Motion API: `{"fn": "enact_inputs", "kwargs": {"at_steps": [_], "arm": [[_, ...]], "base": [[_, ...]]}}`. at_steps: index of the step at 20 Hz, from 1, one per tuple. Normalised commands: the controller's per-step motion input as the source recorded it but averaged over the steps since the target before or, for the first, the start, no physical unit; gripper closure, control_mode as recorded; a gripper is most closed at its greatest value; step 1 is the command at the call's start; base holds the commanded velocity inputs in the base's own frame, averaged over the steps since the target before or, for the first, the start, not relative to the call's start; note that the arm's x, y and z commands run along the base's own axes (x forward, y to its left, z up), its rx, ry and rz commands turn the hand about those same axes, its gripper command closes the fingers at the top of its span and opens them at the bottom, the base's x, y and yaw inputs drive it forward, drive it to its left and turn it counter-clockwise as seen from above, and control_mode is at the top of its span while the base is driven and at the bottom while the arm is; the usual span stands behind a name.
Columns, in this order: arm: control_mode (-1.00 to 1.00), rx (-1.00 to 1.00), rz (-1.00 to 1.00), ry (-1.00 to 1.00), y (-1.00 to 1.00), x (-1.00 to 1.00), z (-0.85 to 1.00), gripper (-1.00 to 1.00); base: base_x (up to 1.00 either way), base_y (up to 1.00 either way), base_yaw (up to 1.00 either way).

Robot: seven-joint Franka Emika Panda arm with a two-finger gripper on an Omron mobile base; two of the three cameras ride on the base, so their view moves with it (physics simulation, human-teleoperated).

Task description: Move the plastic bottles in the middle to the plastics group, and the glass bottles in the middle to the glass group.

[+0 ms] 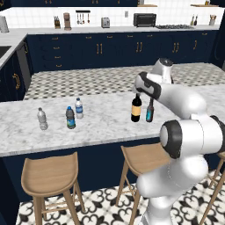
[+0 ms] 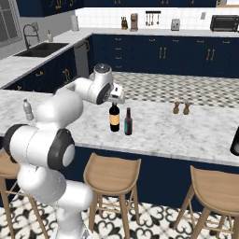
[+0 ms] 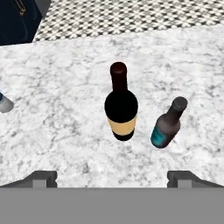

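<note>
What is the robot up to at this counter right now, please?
The arm hangs its open gripper above the black wine bottle, holding nothing. The slimmer brown bottle stands beside it. The dark plastic bottle is already next to the two clear water bottles on the marble counter. The two stubby brown shakers wait further along.

A home kitchen, rendered
Navy cabinets (image 1: 99,46), a sink (image 2: 42,48), toaster oven (image 1: 144,19) and wooden stools (image 2: 112,175) are lining the marble surface (image 1: 101,123).
</note>
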Motion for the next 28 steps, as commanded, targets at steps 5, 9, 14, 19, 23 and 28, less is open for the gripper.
{"fn": "enact_inputs", "kwargs": {"at_steps": [5, 9, 14, 19, 23, 28], "arm": [[-1.00, -0.06, 0.08, 0.01, 0.00, 0.42, -0.37, -1.00], [-1.00, -0.01, 0.08, -0.07, 0.00, 0.34, -0.34, -1.00], [-1.00, 0.00, 0.06, -0.16, 0.00, 0.35, -0.24, -1.00], [-1.00, 0.00, 0.00, 0.00, 0.00, 0.42, -0.08, -1.00], [-1.00, 0.00, 0.00, 0.00, 0.00, 0.32, -0.03, -1.00], [-1.00, 0.00, 0.00, 0.00, 0.00, 0.29, -0.05, -1.00]], "base": [[0.00, 0.00, 0.00], [0.00, 0.00, 0.00], [0.00, 0.00, 0.00], [0.00, 0.00, 0.00], [0.00, 0.00, 0.00], [0.00, 0.00, 0.00]]}}
